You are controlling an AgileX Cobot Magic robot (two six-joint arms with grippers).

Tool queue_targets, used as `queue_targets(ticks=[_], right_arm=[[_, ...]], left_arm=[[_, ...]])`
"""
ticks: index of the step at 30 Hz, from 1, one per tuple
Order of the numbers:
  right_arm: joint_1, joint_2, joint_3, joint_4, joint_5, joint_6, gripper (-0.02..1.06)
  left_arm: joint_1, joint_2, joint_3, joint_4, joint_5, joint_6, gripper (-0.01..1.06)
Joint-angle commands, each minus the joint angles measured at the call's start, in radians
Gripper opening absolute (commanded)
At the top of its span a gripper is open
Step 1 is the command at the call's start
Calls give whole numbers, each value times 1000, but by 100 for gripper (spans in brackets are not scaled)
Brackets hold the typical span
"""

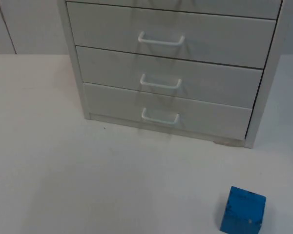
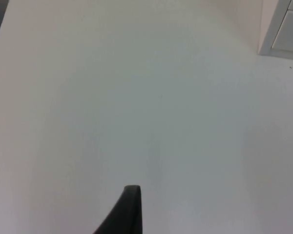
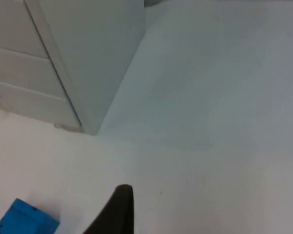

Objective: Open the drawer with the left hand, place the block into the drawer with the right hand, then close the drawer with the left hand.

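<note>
Near the right claw (image 3: 118, 210), block (image 3: 23, 219)

Drawer cabinet (image 1: 171, 73) blocks the table's (image 1: 88, 185) rear, open front (blue block (image 1: 243, 210) aside)

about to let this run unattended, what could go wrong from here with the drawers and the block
All the visible drawers are shut, so the left gripper must hook a thin white handle; the bottom handle sits close to the middle handle, so it might catch the wrong one. The blue block lies near the table's front edge, where a nudge from the right gripper could push it off. The drawer unit seems unanchored and may slide when pulled.
</note>
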Motion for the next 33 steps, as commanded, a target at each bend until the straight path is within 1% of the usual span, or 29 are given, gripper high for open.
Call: queue_targets(ticks=[1, 2, 5, 6, 11, 18, 20, 22, 23, 25, 26, 27, 28, 30, 32, 33], right_arm=[[-4, 129, -3, -4, -25, 0, 105], [-4, 129, -3, -4, -25, 0, 105], [-4, 247, -3, -4, -18, 0, 105], [-4, 247, -3, -4, -18, 0, 105], [-4, 406, -3, -4, 7, 0, 105], [-4, 449, -3, -4, 20, 0, 105], [-4, 449, -3, -4, 23, 0, 105], [-4, 449, -3, -4, 23, 0, 105], [-4, 449, -3, -4, 23, 0, 105], [-4, 449, -3, -4, 23, 0, 105], [-4, 449, -3, -4, 23, 0, 105], [-4, 449, -3, -4, 23, 0, 105], [-4, 449, -3, -4, 23, 0, 105], [-4, 449, -3, -4, 23, 0, 105], [-4, 449, -3, -4, 23, 0, 105], [-4, 449, -3, -4, 23, 0, 105]], left_arm=[[1, 79, -6, -23, -78, 0, 105], [1, 79, -6, -23, -78, 0, 105], [1, 140, -6, -27, -112, 0, 105], [1, 140, -6, -27, -112, 0, 105], [1, 197, -6, -29, -112, 0, 105], [1, 206, -9, -29, -98, 10, 105], [1, 233, -29, -37, -68, 45, 105], [-14, 275, -66, -115, -50, 135, 105], [-14, 275, -66, -115, -50, 135, 105], [-55, 340, -108, -240, -48, 296, 101], [-78, 369, -131, -297, -48, 363, 98], [-111, 406, -153, -323, -48, 428, 94], [-111, 406, -153, -323, -48, 428, 94], [-184, 471, -192, -312, -54, 510, 86], [-280, 529, -216, -254, -68, 560, 85], [-333, 552, -220, -218, -94, 572, 85]])
